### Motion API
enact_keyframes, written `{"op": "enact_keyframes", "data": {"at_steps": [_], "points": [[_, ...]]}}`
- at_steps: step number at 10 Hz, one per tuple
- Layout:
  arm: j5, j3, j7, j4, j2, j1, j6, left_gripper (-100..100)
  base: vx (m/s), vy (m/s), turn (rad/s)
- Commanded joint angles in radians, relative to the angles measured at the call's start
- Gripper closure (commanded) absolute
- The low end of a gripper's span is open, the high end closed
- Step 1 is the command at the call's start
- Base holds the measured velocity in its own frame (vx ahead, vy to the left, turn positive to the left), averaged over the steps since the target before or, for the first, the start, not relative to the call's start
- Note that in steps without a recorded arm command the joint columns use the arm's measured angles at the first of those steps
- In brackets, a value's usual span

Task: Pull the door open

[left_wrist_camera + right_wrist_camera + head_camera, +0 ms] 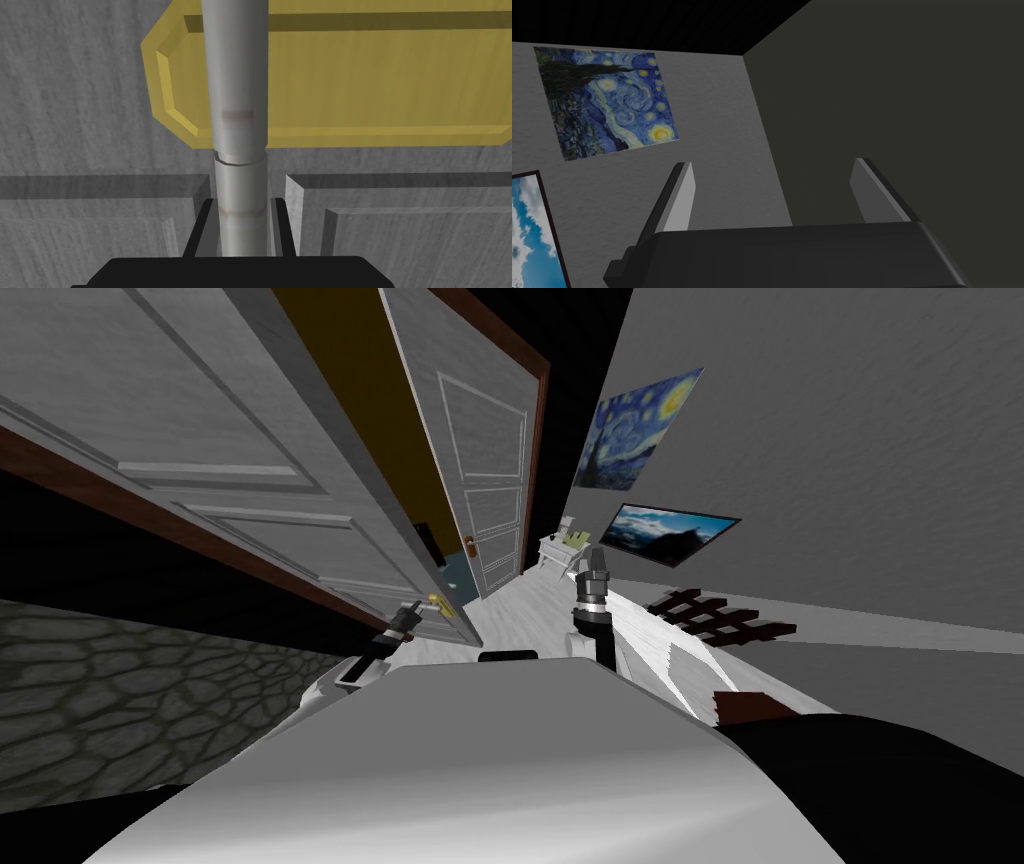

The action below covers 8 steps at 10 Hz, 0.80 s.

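A grey panelled door (250, 478) stands close on my left. On it a yellow backplate (375, 85) carries a grey, round lever handle (239, 100). My left gripper (242, 201) is shut on this handle, its fingers pressing both sides near the lever's free end. In the head view the left gripper (408, 616) reaches the yellow plate (438, 604) at the door's edge. My right gripper (597, 560) is raised in front of my chest, away from the door; in its wrist view the right gripper (773, 164) stands open with nothing between the fingers.
A second grey door (490, 478) with a small knob stands ajar farther ahead. A small white table (558, 550) sits at the far wall. A dark slatted object (722, 618) lies on the floor at right. A stone-patterned wall (110, 708) is at left.
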Motion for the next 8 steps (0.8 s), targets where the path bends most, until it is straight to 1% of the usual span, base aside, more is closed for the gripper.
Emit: {"op": "enact_keyframes", "data": {"at_steps": [1, 2, 8], "points": [[0.0, 0.0, 0.0, 0.0, 0.0, 0.0, 0.0, 100, -0.107, 0.058, -0.027], [-0.002, -0.006, 0.007, 0.01, 0.007, 0.006, -0.022, 100, -0.129, 0.053, -0.126], [-0.006, -0.025, 0.034, 0.042, 0.038, 0.03, -0.111, 100, -0.215, 0.108, -0.176]]}}
